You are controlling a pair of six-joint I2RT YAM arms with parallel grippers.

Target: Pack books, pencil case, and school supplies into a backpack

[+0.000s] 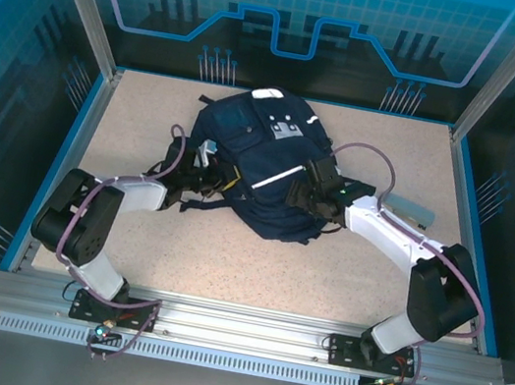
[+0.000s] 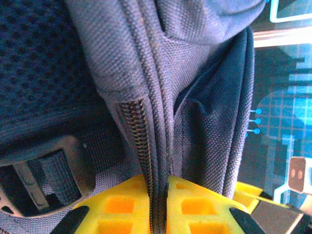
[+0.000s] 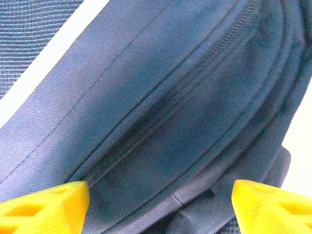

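Note:
The navy backpack [image 1: 262, 154] lies in the middle of the table, its white patches facing up. My left gripper [image 1: 206, 177] is at its left side. In the left wrist view the yellow fingers [image 2: 129, 204] are shut on a fold of backpack [image 2: 209, 122] fabric beside the zipper teeth [image 2: 139, 141]. My right gripper [image 1: 308, 188] presses against the pack's right side. Its fingertips [image 3: 46, 207] stand wide apart and open over the fabric and seams of the backpack [image 3: 161, 112]. The books are out of view.
A flat grey-green pouch [image 1: 410, 212], possibly the pencil case, lies by the right forearm. Dark straps and a buckle [image 2: 44, 170] trail at the pack's left. Raised blue walls [image 1: 467, 190] border the speckled table [image 1: 342, 277].

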